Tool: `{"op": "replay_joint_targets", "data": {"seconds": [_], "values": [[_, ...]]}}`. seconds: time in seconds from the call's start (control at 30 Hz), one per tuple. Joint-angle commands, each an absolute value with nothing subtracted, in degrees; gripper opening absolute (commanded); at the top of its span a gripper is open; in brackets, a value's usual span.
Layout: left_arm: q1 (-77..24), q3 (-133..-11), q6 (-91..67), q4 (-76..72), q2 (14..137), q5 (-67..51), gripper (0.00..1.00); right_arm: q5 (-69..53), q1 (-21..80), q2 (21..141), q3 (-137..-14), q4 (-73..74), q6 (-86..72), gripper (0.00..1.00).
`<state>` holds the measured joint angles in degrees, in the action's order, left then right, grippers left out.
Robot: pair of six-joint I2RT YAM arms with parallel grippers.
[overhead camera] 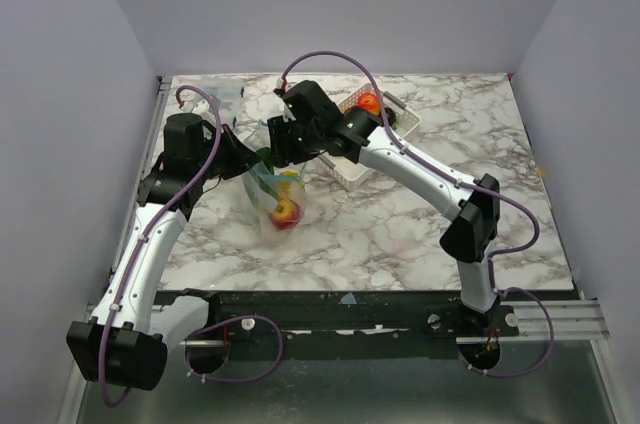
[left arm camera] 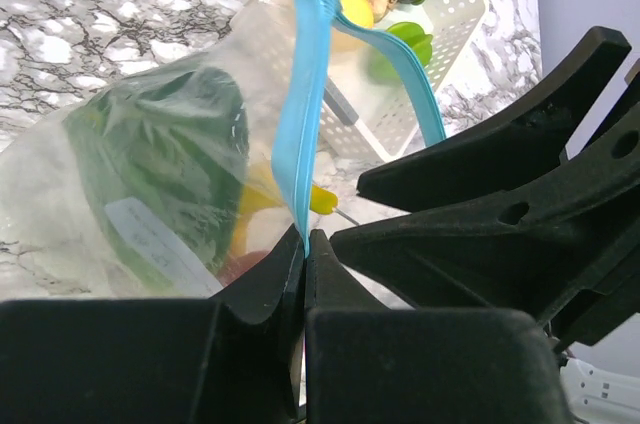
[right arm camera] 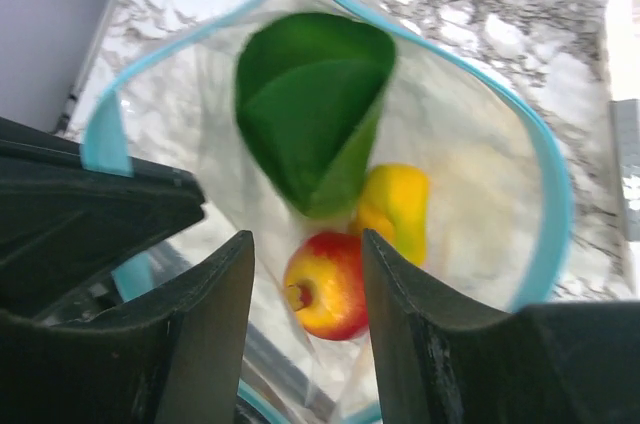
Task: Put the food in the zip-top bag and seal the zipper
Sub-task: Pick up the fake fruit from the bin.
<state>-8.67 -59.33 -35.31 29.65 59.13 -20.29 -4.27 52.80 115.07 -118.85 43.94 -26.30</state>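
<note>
Zip-top bag judged soft, light, slippery; left gripper pinches its zipper, the firmest hold; right gripper stands wide, empty.

- tabletop: white marble, grey veins
- zip-top bag: clear; zipper light blue
- green piece, yellow piece, red-yellow apple
- basket: white, hole pattern
- jaws: black

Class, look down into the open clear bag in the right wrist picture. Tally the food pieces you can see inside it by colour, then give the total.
green piece: 1
yellow piece: 1
red apple: 1
Total: 3 pieces visible inside the bag
</note>
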Motion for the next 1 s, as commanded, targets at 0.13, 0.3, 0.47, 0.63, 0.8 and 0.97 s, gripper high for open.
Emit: {"op": "replay_joint_targets", "data": {"seconds": [0.13,0.3,0.47,0.63,0.8,0.97], "values": [[-8.2,-59.2,-35.2,28.2,57.8,-18.2,0.0,8.8,52.8,108.1,-116.8,40.5,-23.4,0.58],[-8.2,-59.2,-35.2,28.6,57.6,-16.4,0.0,16.3,52.5,104.8,-114.8,38.6,-22.7,0.63],[-8.1,-59.2,-35.3,28.5,58.1,-17.2,0.0,19.8,50.3,100.9,-109.4,35.4,-23.3,0.66],[-8.1,-59.2,-35.3,28.5,58.1,-17.2,0.0,19.3,44.5,98.2,-104.0,32.3,-26.1,0.69],[-8.0,-59.2,-35.2,28.5,58.2,-17.2,0.0,10.7,35.2,96.8,-97.2,27.3,-31.8,0.85],[-8.0,-59.2,-35.0,28.5,58.2,-17.2,0.0,1.4,29.5,100.8,-93.5,23.0,-35.9,0.96]]}}
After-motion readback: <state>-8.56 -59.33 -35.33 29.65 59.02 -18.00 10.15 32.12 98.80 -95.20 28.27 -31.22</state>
